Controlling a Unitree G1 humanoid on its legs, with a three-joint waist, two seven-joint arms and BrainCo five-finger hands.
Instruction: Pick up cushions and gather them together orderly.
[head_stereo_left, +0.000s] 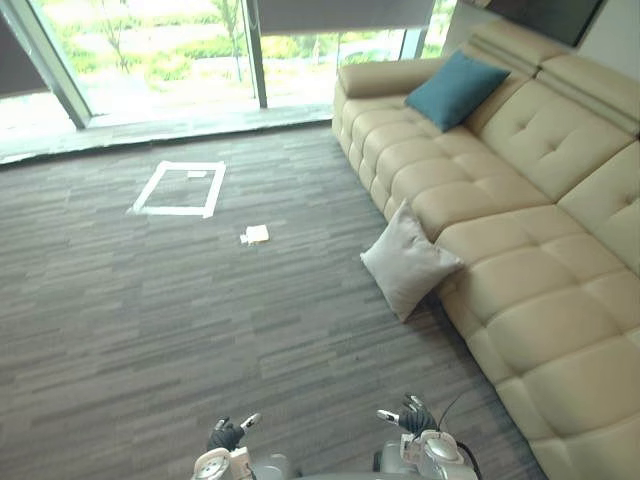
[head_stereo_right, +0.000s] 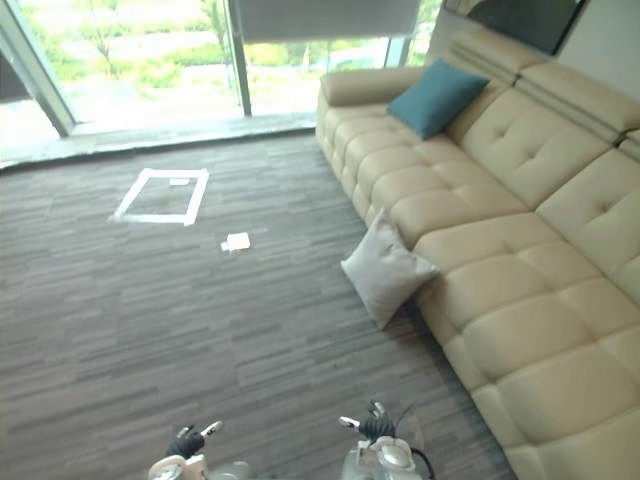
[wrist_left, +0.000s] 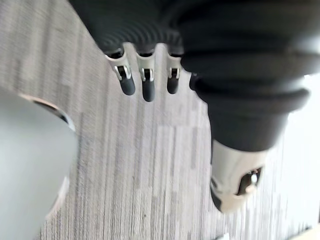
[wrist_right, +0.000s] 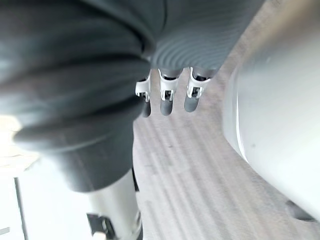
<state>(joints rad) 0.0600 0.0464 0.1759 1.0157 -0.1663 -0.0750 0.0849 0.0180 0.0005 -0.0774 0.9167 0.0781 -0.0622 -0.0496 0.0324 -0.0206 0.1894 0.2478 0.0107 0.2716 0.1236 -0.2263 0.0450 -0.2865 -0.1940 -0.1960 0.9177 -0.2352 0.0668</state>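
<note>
A light grey cushion (head_stereo_left: 408, 260) stands on the carpet, leaning against the front of the beige sofa (head_stereo_left: 520, 200). A teal cushion (head_stereo_left: 455, 88) rests on the sofa seat at its far end, against the backrest. My left hand (head_stereo_left: 227, 436) and right hand (head_stereo_left: 412, 417) hang low at the near edge of the eye views, well short of both cushions. In each wrist view the fingers (wrist_left: 145, 82) (wrist_right: 167, 92) hang relaxed over bare carpet and hold nothing.
A white tape rectangle (head_stereo_left: 181, 188) is marked on the grey carpet near the windows (head_stereo_left: 160, 50). A small white paper scrap (head_stereo_left: 256, 235) lies between the tape and the sofa. Wide open carpet lies between me and the grey cushion.
</note>
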